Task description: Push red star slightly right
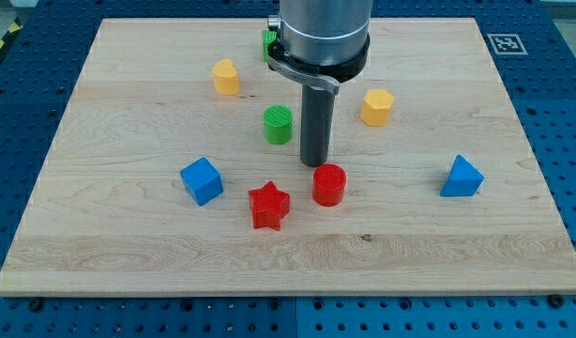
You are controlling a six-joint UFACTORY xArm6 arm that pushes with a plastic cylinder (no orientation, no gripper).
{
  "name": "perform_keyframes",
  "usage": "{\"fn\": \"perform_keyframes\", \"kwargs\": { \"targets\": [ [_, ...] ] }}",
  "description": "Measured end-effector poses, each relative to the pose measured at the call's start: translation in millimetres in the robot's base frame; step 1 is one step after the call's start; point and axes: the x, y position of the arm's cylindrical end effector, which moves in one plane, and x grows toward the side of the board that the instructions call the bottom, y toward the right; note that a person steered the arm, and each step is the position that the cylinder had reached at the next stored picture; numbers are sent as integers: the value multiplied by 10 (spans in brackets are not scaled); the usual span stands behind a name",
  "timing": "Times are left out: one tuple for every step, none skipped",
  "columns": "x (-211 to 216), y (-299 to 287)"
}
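Note:
The red star point(268, 206) lies on the wooden board point(128, 253) below the middle. A red cylinder point(329, 184) stands just to its right, a small gap between them. My tip point(314, 165) is at the lower end of the dark rod, just above the red cylinder's top left and up and right of the red star, apart from the star.
A green cylinder point(278, 124) stands left of the rod. A blue cube point(202, 180) is left of the star. A yellow block point(226, 76) is at upper left, a yellow hexagon point(376, 107) at right, a blue block point(462, 176) far right. A green block point(267, 43) is partly hidden behind the arm.

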Motion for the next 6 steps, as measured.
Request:
{"fn": "perform_keyframes", "kwargs": {
  "targets": [
    [140, 82],
    [271, 172],
    [289, 194],
    [289, 132],
    [289, -174],
    [288, -463]
  ]
}}
